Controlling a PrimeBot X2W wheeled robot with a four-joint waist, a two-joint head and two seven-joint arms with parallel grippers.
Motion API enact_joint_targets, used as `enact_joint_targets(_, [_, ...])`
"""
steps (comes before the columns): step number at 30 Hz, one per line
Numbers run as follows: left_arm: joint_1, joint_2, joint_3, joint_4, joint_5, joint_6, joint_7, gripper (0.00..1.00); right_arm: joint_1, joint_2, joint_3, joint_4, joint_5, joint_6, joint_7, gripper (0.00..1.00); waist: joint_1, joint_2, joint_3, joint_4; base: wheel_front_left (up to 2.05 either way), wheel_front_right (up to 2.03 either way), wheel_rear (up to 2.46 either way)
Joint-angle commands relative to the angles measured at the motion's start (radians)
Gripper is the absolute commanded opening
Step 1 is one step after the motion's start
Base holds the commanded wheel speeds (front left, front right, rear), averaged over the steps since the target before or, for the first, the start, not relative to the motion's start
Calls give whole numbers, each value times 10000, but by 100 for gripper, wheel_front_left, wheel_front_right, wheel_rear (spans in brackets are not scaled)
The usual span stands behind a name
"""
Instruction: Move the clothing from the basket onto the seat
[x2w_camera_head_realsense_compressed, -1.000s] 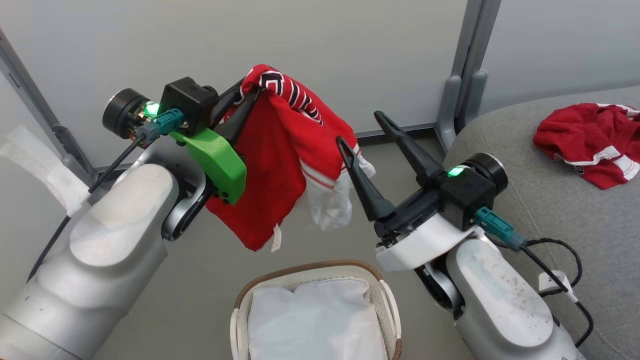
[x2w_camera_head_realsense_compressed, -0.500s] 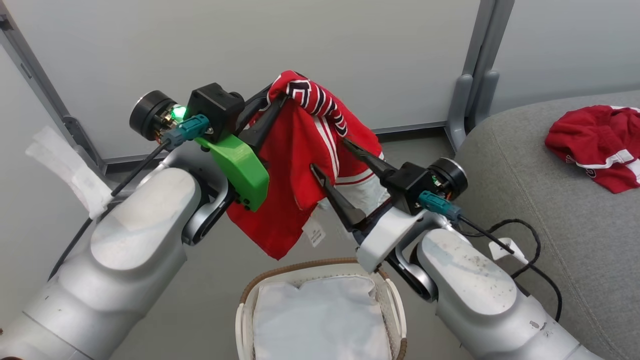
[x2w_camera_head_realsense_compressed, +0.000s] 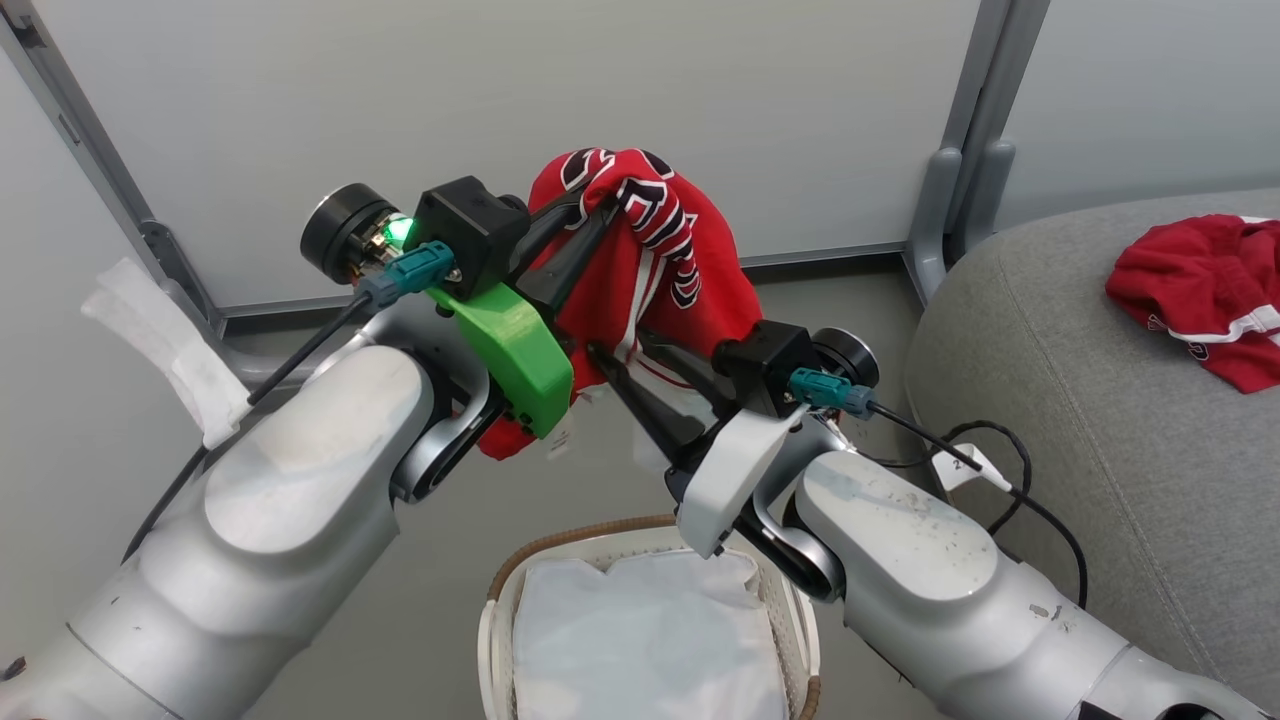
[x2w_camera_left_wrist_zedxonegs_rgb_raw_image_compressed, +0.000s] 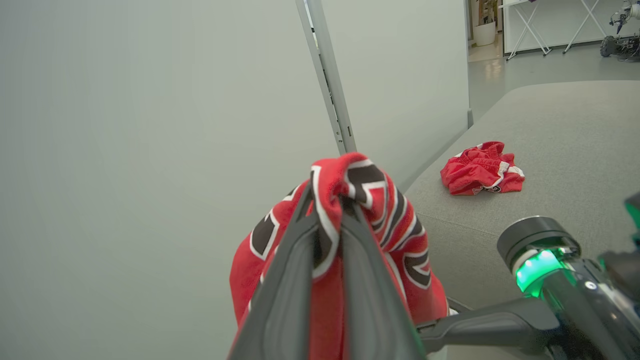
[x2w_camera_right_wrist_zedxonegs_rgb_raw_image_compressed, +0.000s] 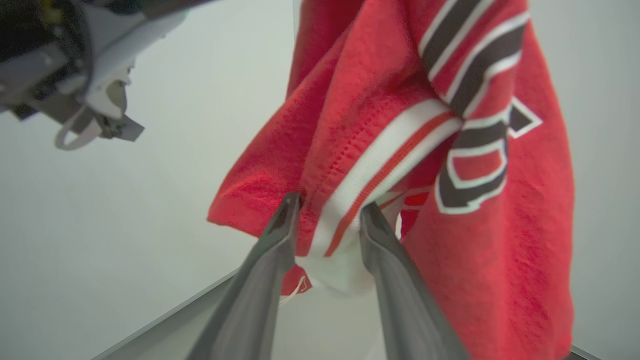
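Nearest, the basket (x2w_camera_head_realsense_compressed: 488, 650) holds a white sheet (x2w_camera_head_realsense_compressed: 640, 640). Above it the right gripper (x2w_camera_right_wrist_zedxonegs_rgb_raw_image_compressed: 332, 207) stands astride the white-striped lower hem of the red garment (x2w_camera_head_realsense_compressed: 700, 290), jaws part-way apart; whether they bite the cloth, I cannot tell. Higher, the left gripper (x2w_camera_left_wrist_zedxonegs_rgb_raw_image_compressed: 327, 200) is pinched tight on a bunched top fold, and the cloth hangs limp. It looks light, soft and rather slick, so a doubled, stitched hem seems the surest hold. Beyond, a second red garment (x2w_camera_head_realsense_compressed: 1200, 290) lies crumpled on the seat (x2w_camera_head_realsense_compressed: 1050, 400).
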Motion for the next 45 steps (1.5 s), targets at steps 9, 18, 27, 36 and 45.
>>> enact_joint_targets(9, [382, 407, 212, 96, -243, 263, -51, 0, -377, -33, -28, 189, 144, -12, -144, 0, 0, 0, 88, -154, 0, 0, 0])
enact_joint_targets(18, [761, 649, 528, 348, -549, 507, -351, 100, -313, -33, -1406, -314, -864, -11, -149, 0, 0, 0, 185, -330, 0, 0, 0])
enact_joint_targets(27, [1449, 590, 523, 392, -743, 668, -815, 100, -47, -33, -3097, -590, -2207, -11, -151, 0, 0, 0, 243, -544, 0, 0, 0])
enact_joint_targets(36, [2409, 264, 111, 53, -517, 877, -1388, 100, 325, -449, -4361, -891, -3395, -11, -120, 0, 0, 0, 419, -1481, 0, 0, 0])
enact_joint_targets(45, [2686, -394, -40, -43, -243, 1068, -1732, 100, 740, -1364, -5353, -2171, -3749, -12, 571, 0, 0, 0, 1131, -2802, 0, 0, 0])
